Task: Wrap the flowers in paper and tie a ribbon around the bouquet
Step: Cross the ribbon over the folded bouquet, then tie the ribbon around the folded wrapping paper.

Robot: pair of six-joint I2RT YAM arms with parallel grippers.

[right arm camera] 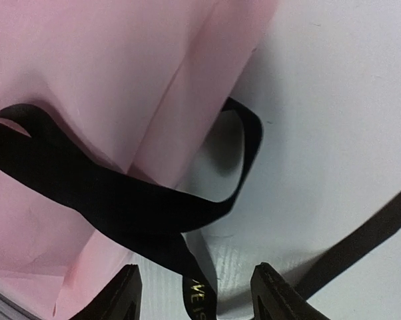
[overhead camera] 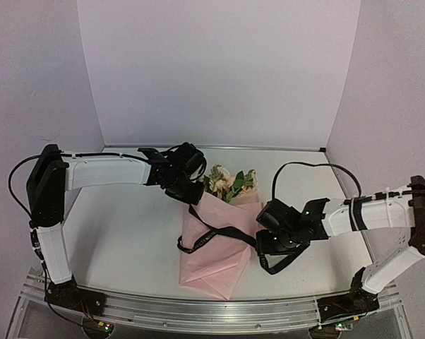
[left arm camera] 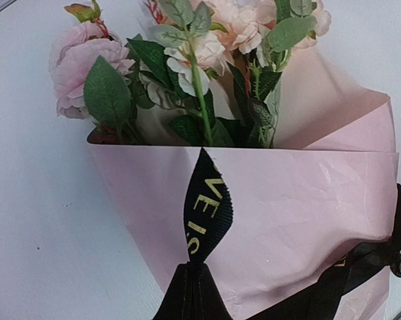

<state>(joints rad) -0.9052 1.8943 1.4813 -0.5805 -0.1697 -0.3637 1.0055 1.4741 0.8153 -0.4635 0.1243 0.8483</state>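
The bouquet (overhead camera: 214,267) lies on the white table (overhead camera: 128,226). Its flowers (left arm camera: 207,47), pale pink and cream with green leaves, point toward the far wall, and its tip points toward the arm bases. The pink paper (left arm camera: 300,200) is already folded round the stems as a cone, so the wrapping looks done and the step in hand is the tying.

The black ribbon (left arm camera: 207,207) with pale lettering crosses the front of the bouquet below the blooms. It runs slantwise over the cone and falls into loose loops off both sides of it. No knot can be seen.

The left gripper (overhead camera: 195,196) sits at the bouquet's upper left edge, just beside the flowers. Its wrist view shows the fingers pressed together, pinching one end of the ribbon against the paper's upper fold. The right gripper (right arm camera: 197,290) hovers at the bouquet's right edge with its fingers (right arm camera: 124,297) standing apart. A strand of ribbon passes between them but is not pinched.

Next, the right gripper probably needs to close on that strand. The two ends would then be crossed over the bouquet's waist and drawn snug, gently enough that the thin paper neither unfolds nor slides.
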